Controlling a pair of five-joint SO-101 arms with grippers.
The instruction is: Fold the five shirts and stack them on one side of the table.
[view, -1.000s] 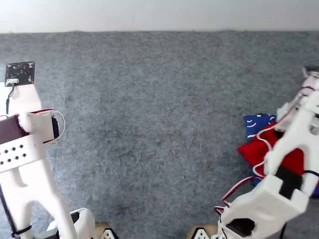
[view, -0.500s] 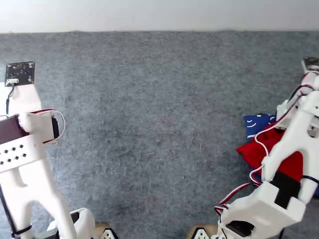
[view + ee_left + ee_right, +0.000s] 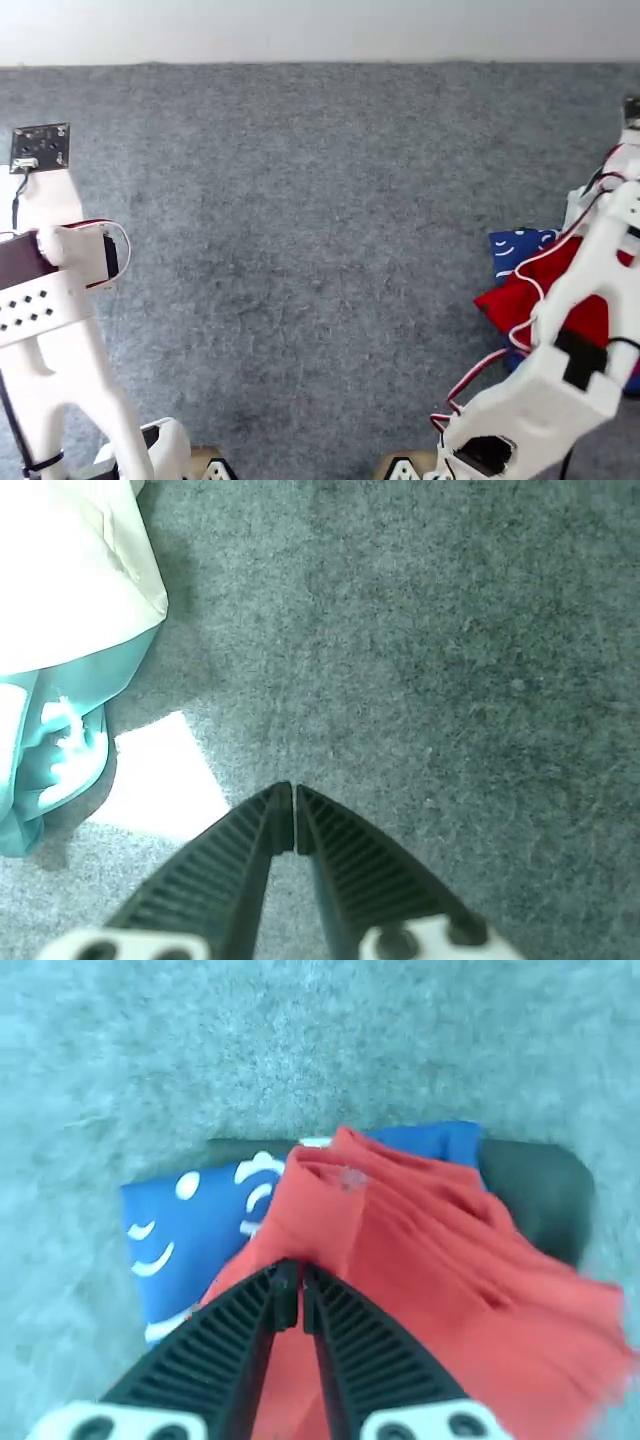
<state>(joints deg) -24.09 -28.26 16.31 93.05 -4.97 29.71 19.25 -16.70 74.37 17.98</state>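
A rumpled red shirt [image 3: 420,1260] lies on top of a blue shirt with white marks [image 3: 190,1230], with a dark shirt [image 3: 545,1195] under both. In the high view this pile sits at the table's right edge, red shirt [image 3: 510,300] over blue shirt [image 3: 515,245], partly hidden by the right arm [image 3: 580,330]. My right gripper [image 3: 290,1295] is shut, its tips just over the red shirt's near part. My left gripper [image 3: 295,820] is shut above bare grey mat. Beside it lie a cream shirt [image 3: 60,570] and a teal shirt [image 3: 50,750].
A grey felt mat [image 3: 320,220] covers the table up to the white wall at the back. The left arm [image 3: 50,300] stands at the left edge. A bright white patch [image 3: 160,775] lies on the mat near the teal shirt.
The right arm has shifted a little toward the far right edge above the pile, and the red shirt's top edge has moved slightly. The left arm has kept still.
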